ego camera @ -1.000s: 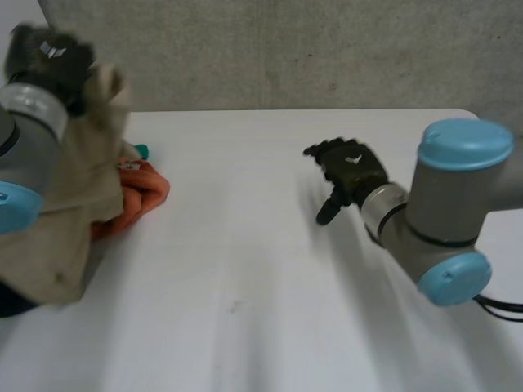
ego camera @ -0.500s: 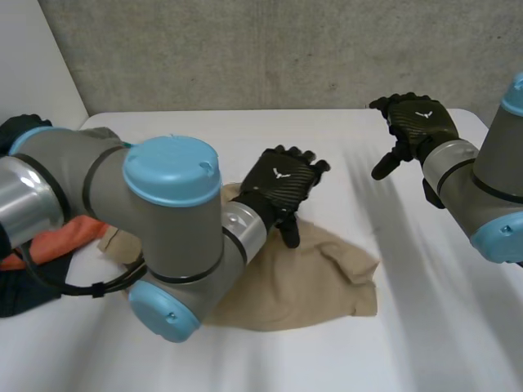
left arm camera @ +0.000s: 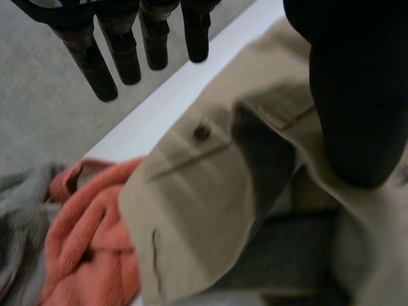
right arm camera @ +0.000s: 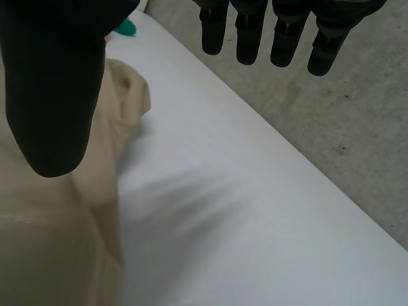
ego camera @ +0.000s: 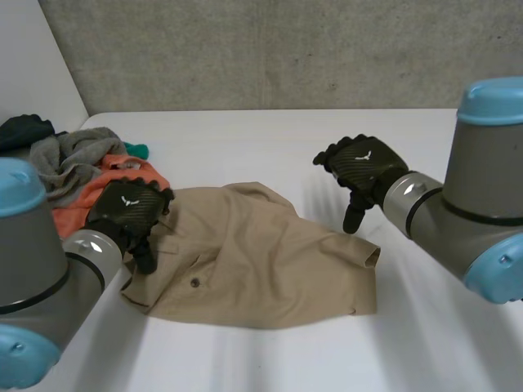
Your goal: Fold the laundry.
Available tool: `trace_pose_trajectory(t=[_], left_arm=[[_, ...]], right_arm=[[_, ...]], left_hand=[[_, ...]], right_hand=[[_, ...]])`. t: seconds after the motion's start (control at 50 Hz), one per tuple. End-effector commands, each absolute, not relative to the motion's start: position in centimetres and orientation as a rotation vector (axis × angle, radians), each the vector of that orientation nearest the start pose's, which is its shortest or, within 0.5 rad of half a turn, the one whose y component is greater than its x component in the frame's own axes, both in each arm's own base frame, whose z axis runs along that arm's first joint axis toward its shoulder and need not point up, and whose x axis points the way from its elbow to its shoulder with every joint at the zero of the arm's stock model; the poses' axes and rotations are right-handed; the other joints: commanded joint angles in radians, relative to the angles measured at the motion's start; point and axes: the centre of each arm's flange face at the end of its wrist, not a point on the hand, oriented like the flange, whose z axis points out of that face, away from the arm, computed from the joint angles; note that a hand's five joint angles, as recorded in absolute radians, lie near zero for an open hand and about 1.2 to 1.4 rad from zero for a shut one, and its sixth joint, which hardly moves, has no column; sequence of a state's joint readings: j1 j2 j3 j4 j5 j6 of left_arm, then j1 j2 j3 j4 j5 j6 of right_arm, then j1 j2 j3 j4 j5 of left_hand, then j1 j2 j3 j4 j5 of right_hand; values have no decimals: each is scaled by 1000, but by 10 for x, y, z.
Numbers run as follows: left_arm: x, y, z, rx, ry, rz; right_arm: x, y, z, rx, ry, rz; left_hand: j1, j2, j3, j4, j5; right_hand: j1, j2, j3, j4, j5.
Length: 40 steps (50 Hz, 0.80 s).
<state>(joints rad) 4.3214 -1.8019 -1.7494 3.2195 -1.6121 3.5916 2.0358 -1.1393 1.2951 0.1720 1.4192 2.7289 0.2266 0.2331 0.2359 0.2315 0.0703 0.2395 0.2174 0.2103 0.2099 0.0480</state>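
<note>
Garment: A beige garment (ego camera: 261,261) lay near the middle of the white table (ego camera: 270,139), mostly spread but rumpled. It had apparently been set apart from the heap as the piece to be folded.
Left hand: The left hand (ego camera: 131,214) hung at the garment's edge nearest the heap, fingers straight and thumb held apart over the cloth. It gripped nothing and seemed placed to take that edge.
Right hand: The right hand (ego camera: 364,167) hovered over the table just beyond the garment's opposite side, clear of the fabric. Its fingers were straight, its thumb was spread and it was empty, likely waiting to smooth or lift that end.
Heap: An orange cloth (ego camera: 69,216), a grey cloth (ego camera: 69,159), a dark cloth (ego camera: 24,131) and a small teal item (ego camera: 140,150) sat bunched at the table's left side. The orange cloth lay against the beige one.
Fabric: The beige cloth looked matte and woven, with a dark button (left arm camera: 201,132) and a stitched flap. The orange cloth looked thicker and fleecy.
Shape: The garment was roughly oblong, with soft ridges across it and one corner curled over near the right hand.
Progress: No fold showed yet, and flattening appeared to come first.
</note>
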Motion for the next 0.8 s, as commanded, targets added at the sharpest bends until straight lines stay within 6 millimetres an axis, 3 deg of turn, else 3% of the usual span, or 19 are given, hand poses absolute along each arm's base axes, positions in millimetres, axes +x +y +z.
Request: trace_pose_trajectory(t=[0.02, 0.04, 0.06, 0.14, 0.16, 0.22, 0.24, 0.3, 0.32, 0.38, 0.42, 0.52, 0.54, 0.6, 0.62, 0.68, 0.7, 0.76, 0.8], left_arm=[[-233, -276, 164, 927, 2222, -1783], [-233, -277, 164, 929, 2223, -1772], [-235, -278, 166, 935, 2218, -1769], [-243, -284, 201, 913, 2162, -1842], [-247, -287, 225, 882, 2115, -1918], [-252, -293, 272, 801, 2002, -2090], [-256, -295, 303, 739, 1912, -2216], [-263, -296, 351, 655, 1764, -2406], [-270, -293, 376, 619, 1683, -2512], [-291, -281, 409, 615, 1582, -2682], [-305, -273, 415, 653, 1571, -2743], [-356, -251, 390, 869, 1663, -2824], [-375, -241, 373, 972, 1714, -2840], [-404, -224, 343, 1137, 1796, -2842], [-421, -213, 319, 1254, 1863, -2820], [-443, -196, 281, 1430, 1965, -2758], [-453, -186, 259, 1540, 2017, -2704], [-461, -174, 233, 1660, 2092, -2612], [-458, -170, 229, 1687, 2132, -2562]], right_arm=[[299, -266, 220, -1138, 2165, -1758], [298, -267, 221, -1134, 2168, -1764], [297, -268, 221, -1127, 2171, -1776], [292, -275, 227, -1098, 2178, -1816], [290, -277, 231, -1087, 2173, -1836], [288, -280, 236, -1072, 2166, -1859], [286, -282, 239, -1056, 2165, -1873], [283, -285, 245, -1034, 2156, -1905], [282, -286, 247, -1025, 2153, -1914], [277, -292, 255, -967, 2140, -1957], [273, -296, 259, -931, 2134, -1980], [258, -312, 272, -812, 2125, -2066], [253, -318, 276, -769, 2131, -2096], [243, -328, 279, -707, 2156, -2137], [237, -334, 281, -667, 2175, -2166], [227, -344, 280, -615, 2218, -2204], [221, -350, 279, -590, 2248, -2220], [212, -358, 276, -564, 2294, -2235], [204, -365, 274, -558, 2328, -2247]], left_hand=[[913, 906, 903, 908, 894], [1118, 1111, 1109, 1113, 1100], [1169, 1163, 1160, 1164, 1151], [1170, 1163, 1160, 1165, 1151], [1170, 1163, 1160, 1165, 1151], [1170, 1163, 1160, 1165, 1151], [1170, 1163, 1160, 1165, 1151], [1170, 1163, 1160, 1165, 1151], [1170, 1163, 1160, 1165, 1151], [1170, 1163, 1160, 1165, 1151], [1170, 1163, 1160, 1165, 1151], [1170, 1163, 1160, 1165, 1151], [1170, 1163, 1160, 1165, 1151], [1170, 1163, 1160, 1165, 1151], [1170, 1163, 1160, 1165, 1151], [1153, 1146, 1143, 1148, 1134], [745, 739, 736, 741, 727], [59, 53, 50, 55, 41], [-52, -59, -61, -57, -70]], right_hand=[[-65, -43, -36, -35, -48], [-65, -43, -36, -35, -48], [-65, -43, -36, -35, -48], [-65, -43, -36, -35, -48], [-65, -43, -36, -35, -48], [-65, -43, -36, -35, -48], [-65, -43, -36, -35, -48], [-65, -43, -36, -35, -48], [-65, -43, -36, -35, -48], [-65, -43, -36, -35, -48], [-65, -43, -36, -35, -48], [-65, -43, -36, -35, -48], [-65, -43, -36, -35, -48], [-65, -43, -36, -35, -48], [-65, -43, -36, -35, -48], [-65, -43, -36, -35, -48], [-65, -43, -36, -35, -48], [-65, -43, -36, -35, -48], [-65, -43, -36, -35, -48]])
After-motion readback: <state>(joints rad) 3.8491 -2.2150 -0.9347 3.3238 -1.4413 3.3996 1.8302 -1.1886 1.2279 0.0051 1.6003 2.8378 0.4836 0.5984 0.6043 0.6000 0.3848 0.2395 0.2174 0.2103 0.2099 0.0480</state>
